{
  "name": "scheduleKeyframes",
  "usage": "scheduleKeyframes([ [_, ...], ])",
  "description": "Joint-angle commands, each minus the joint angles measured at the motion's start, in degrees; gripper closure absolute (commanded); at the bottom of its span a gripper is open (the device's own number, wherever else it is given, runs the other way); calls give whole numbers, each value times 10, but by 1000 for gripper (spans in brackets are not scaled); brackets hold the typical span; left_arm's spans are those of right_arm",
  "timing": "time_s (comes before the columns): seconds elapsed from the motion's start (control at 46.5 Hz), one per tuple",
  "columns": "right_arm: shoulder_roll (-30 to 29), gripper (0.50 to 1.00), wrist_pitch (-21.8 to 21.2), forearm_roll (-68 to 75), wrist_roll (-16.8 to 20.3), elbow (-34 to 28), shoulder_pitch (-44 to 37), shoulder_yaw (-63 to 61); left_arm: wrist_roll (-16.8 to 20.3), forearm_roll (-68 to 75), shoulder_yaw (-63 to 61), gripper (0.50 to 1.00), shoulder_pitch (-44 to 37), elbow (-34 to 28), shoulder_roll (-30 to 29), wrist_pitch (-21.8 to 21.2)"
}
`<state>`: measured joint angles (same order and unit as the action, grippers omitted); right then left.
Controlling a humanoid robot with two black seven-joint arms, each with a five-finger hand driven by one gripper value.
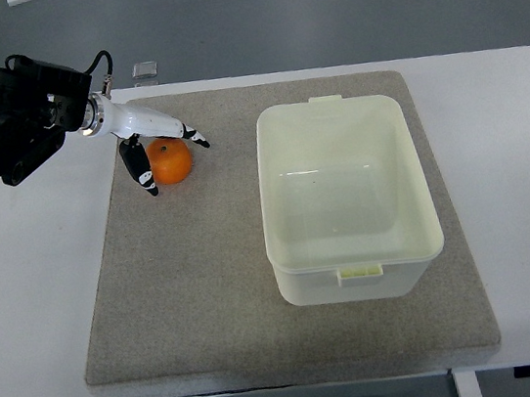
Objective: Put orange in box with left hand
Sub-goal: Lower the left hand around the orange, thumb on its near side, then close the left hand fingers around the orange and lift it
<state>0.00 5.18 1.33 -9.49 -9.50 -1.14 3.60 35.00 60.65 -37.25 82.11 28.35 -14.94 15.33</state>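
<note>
Meanwhile, left robot hand (162,152) spread around orange (171,162), ungrasped; open box (347,197) alongside.

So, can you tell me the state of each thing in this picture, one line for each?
orange: on the mat, outside the box, between the left hand's fingers.
left hand: over the orange, fingers spread around it; they do not grip it.
box: open, no lid, empty, upright on the mat.
mat: flat on the table.
table: white, carrying the mat.
</note>
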Motion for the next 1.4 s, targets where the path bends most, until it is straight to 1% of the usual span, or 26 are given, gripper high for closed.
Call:
scheduleKeyframes([
  [0.0,0,568,0,1,0,0,0,0,0,0,0,510,0,-3,0,-2],
  [0.236,0,568,0,1,0,0,0,0,0,0,0,525,-4,-11,0,-4],
  [0.344,0,568,0,1,0,0,0,0,0,1,0,557,-4,-12,0,-5],
  [0.408,0,568,0,0,0,0,0,0,0,0,1,566,-4,-12,1,-9],
  [0.58,0,568,0,1,0,0,0,0,0,0,1,570,-5,-13,1,-16],
  [0.645,0,568,0,0,0,0,0,0,0,0,1,602,-6,-14,2,-16],
  [0.709,0,568,0,1,0,0,0,0,0,0,1,606,-8,-15,2,-16],
  [0.752,0,568,0,0,0,0,0,0,0,0,0,641,-8,-15,2,-16],
  [0.795,0,568,0,0,0,0,0,0,0,0,1,654,-8,-15,3,-16],
  [0.817,0,568,0,0,0,0,0,0,0,0,1,677,-8,-15,3,-16],
  [0.902,0,568,0,0,0,-1,0,0,0,1,-1,786,-9,-15,4,-16],
  [0.945,0,568,0,1,0,0,0,0,0,1,-1,872,-8,-15,4,-16],
  [0.967,0,568,0,0,0,0,0,0,0,1,-1,902,-8,-15,4,-16],
  [0.988,0,568,0,0,0,0,0,0,0,1,-1,921,-8,-15,4,-16],
  [1.031,0,568,0,1,0,0,0,0,0,1,-2,1000,-8,-17,4,-16],
  [1.375,0,568,0,0,0,0,0,0,0,-6,6,1000,-8,-23,4,-21],
])
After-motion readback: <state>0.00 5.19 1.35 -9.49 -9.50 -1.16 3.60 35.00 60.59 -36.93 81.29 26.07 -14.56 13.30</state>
